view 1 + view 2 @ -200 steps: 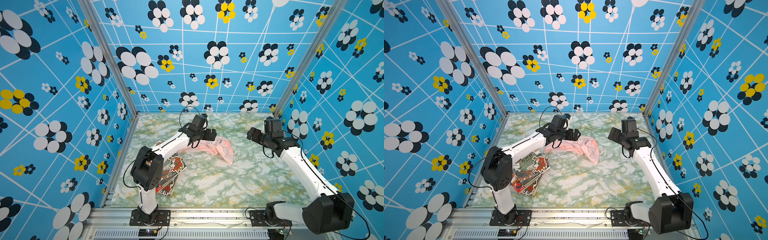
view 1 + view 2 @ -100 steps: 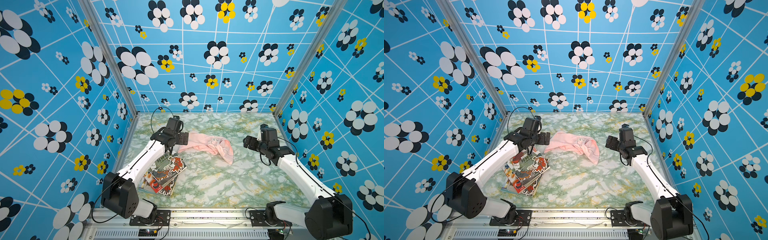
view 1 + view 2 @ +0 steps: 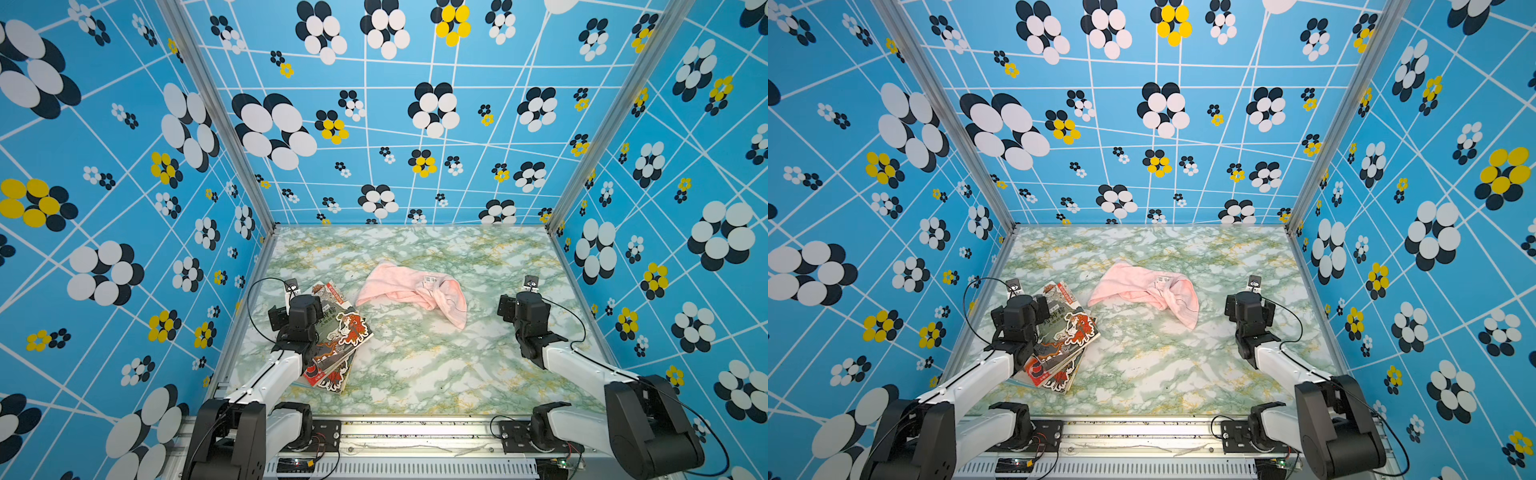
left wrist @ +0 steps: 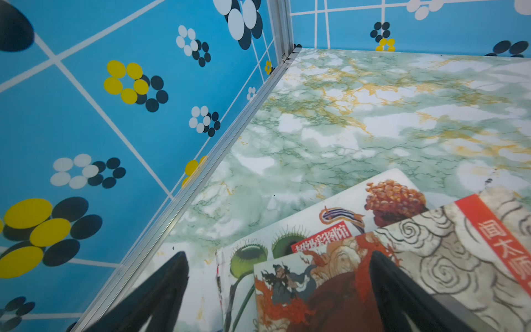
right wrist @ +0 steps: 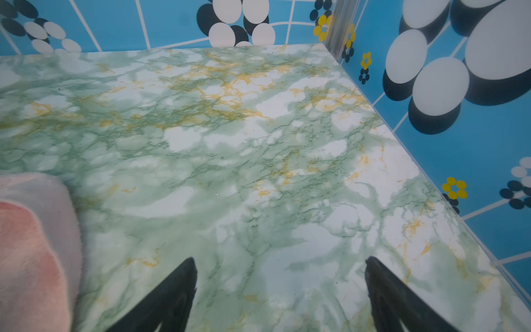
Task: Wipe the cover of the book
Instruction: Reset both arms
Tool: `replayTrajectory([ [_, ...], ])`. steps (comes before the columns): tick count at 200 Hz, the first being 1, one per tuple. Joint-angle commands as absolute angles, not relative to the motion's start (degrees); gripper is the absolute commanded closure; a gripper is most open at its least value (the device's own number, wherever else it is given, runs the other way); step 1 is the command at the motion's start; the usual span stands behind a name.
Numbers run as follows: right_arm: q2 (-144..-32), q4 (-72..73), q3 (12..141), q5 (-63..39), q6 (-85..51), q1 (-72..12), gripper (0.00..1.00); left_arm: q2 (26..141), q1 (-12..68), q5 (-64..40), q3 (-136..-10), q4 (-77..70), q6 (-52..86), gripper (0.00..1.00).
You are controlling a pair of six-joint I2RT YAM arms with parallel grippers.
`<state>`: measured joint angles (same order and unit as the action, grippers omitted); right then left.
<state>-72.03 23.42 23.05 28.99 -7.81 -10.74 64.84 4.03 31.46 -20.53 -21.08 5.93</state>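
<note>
The dragon-cover book [image 3: 345,332] lay atop a fanned stack of books [image 3: 328,374] on the left side of the green marbled surface [image 3: 415,374]. The left tool [image 4: 277,255] stood over it, jaws wide and empty. The right tool [image 5: 280,260], likewise spread and empty, was over bare surface near the crumpled pink towel [image 3: 411,291].

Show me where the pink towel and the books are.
pink towel [image 3: 390,282]: in a top view, on its flat left part.
books [image 3: 351,328]: in a top view, on the dragon cover.
</note>
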Motion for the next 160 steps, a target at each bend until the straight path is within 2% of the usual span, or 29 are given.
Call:
replayTrajectory([
  [1,-76.59,40.97,20.79,35.32,-2.79,-10.90,0.06,69.29,0.39,26.17,-17.39,-37.32,6.41,0.01],
  [11,-79.06,49.42,19.28,34.57,0.88,-10.57,0.05,71.03,-0.37,22.68,-18.03,-38.34,6.04,0.01],
  [31,-85.93,62.24,16.82,32.02,-1.25,-7.85,0.02,74.95,-1.35,14.47,-18.02,-45.18,5.20,0.01],
  [49,-84.60,57.08,17.97,28.11,-1.28,-7.74,0.04,79.13,-2.98,9.25,-19.79,-47.09,8.10,0.01],
  [57,-85.94,59.02,17.95,27.64,-0.98,-7.56,0.03,81.92,-3.83,8.08,-19.24,-52.04,8.50,0.01],
  [69,-87.75,60.30,17.41,24.75,-0.73,-7.21,0.03,80.56,-2.84,8.90,-20.17,-47.01,8.57,0.01],
  [81,-91.81,67.46,16.92,26.26,0.06,-7.21,0.01,82.41,-1.93,8.64,-20.08,-50.67,6.48,0.01],
  [98,-89.17,55.48,20.80,25.52,-1.73,-7.12,0.01,84.25,0.11,7.49,-20.63,-51.35,3.82,0.01],
  [110,-90.08,57.94,20.27,23.39,-2.52,-4.37,0.01,90.47,0.35,4.07,-19.87,-60.46,1.59,0.01],
  [121,-89.60,56.44,20.55,23.00,-2.97,-4.13,0.01,87.34,0.63,6.16,-20.51,-52.46,3.37,0.01],
  [133,-90.05,57.89,20.27,23.00,-2.68,-4.13,0.01,89.77,1.36,8.24,-19.73,-59.10,1.79,0.01],
  [143,-89.71,57.05,20.33,22.95,-2.83,-4.09,0.01,88.51,1.69,9.15,-20.19,-55.33,2.51,0.01],
  [160,-89.91,57.64,20.21,22.85,-2.57,-4.13,0.01,89.13,1.87,9.00,-19.78,-57.43,1.80,0.01],
])
